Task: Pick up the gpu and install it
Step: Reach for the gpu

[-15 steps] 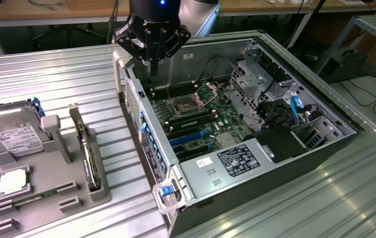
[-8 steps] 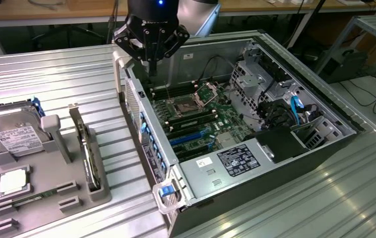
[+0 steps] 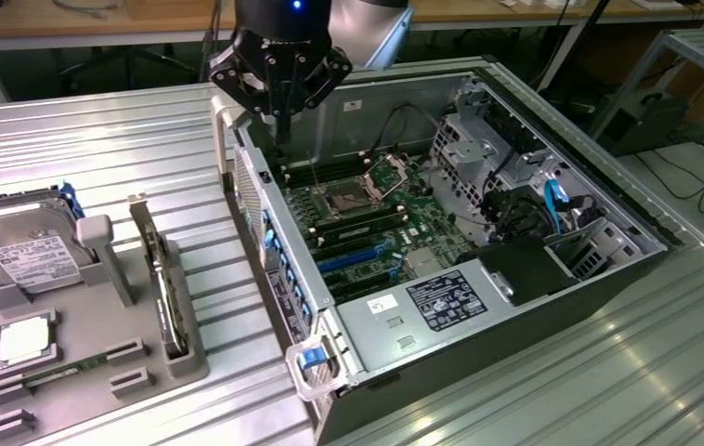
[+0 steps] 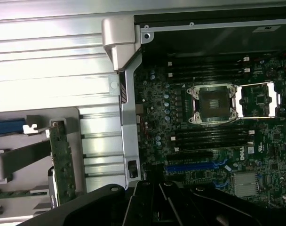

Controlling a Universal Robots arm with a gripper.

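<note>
Ext. view: pincer (image 3: 284,139) hangs over far corner of open PC case (image 3: 600,190), tips pointing down just above the motherboard (image 3: 371,228) edge. Fingers drawn together, nothing held. Gpu (image 3: 160,279) well apart from pincer, toward ext. view's left and nearer the camera. It stands on edge in a slot of the grey holder tray (image 3: 92,372), silver bracket end up. Hard drive (image 3: 24,251) w/ white label is further out from pincer than gpu, on the same tray; small square CPU chip (image 3: 26,339) lies flat beside it. Tray and case both sit on ribbed metal worktop (image 3: 104,139).

Wrist view: pincer (image 4: 154,188) as dark linkage, fingers close together, empty. Directly past the tips: case wall and motherboard (image 4: 204,141), w/ open CPU socket (image 4: 213,103) and blue slot (image 4: 190,167). Gpu (image 4: 62,162) off to one side of pincer, outside the case, seen edge-on in the tray (image 4: 20,160), not touching pincer. Worktop (image 4: 49,56) beyond it.
</note>
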